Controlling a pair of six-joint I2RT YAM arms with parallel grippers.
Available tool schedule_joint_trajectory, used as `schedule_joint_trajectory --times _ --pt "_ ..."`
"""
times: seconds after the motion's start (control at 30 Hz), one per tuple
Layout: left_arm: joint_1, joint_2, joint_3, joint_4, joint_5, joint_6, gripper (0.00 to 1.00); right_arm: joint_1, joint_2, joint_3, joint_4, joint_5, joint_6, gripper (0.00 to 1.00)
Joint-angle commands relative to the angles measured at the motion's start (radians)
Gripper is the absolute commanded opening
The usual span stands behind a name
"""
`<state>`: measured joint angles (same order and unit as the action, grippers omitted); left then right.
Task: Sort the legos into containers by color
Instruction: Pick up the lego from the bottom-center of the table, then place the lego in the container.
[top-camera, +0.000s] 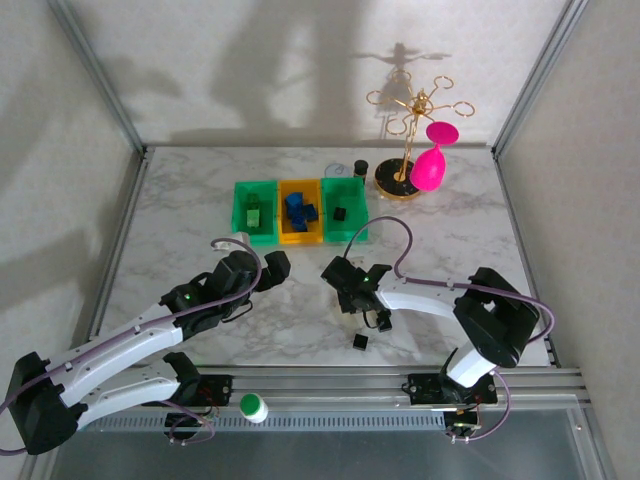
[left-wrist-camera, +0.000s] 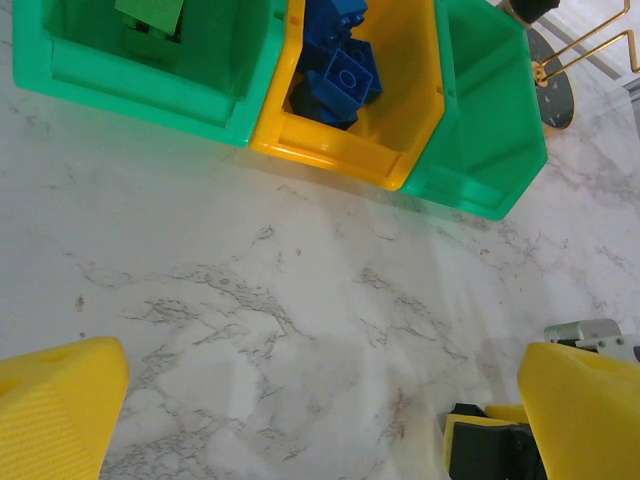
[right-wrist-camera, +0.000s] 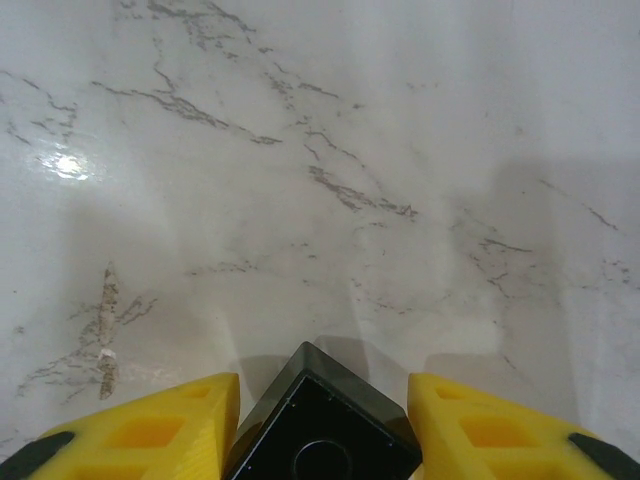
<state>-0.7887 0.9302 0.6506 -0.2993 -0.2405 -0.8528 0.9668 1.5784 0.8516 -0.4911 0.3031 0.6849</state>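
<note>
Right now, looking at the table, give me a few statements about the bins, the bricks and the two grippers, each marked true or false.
1. The yellow-orange bin, middle of the row, holds blue bricks. True.
2. The left gripper is shut on a green brick. False: its jaws stand wide open with nothing between them.
3. The right gripper has a black brick between its fingers. True.
4. The right green bin holds blue bricks. False: a second black brick lies in it.

White arms (top-camera: 130, 345), yellow fingers (right-wrist-camera: 140, 430)
</note>
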Motion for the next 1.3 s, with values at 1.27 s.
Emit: schedule_joint_trajectory --times 1.27 --pt "0.095 0.168 0.179 0.042 -0.037 0.117 1.00 -0.367 0.424 0.659 0.154 -0.013 -0.341 0.43"
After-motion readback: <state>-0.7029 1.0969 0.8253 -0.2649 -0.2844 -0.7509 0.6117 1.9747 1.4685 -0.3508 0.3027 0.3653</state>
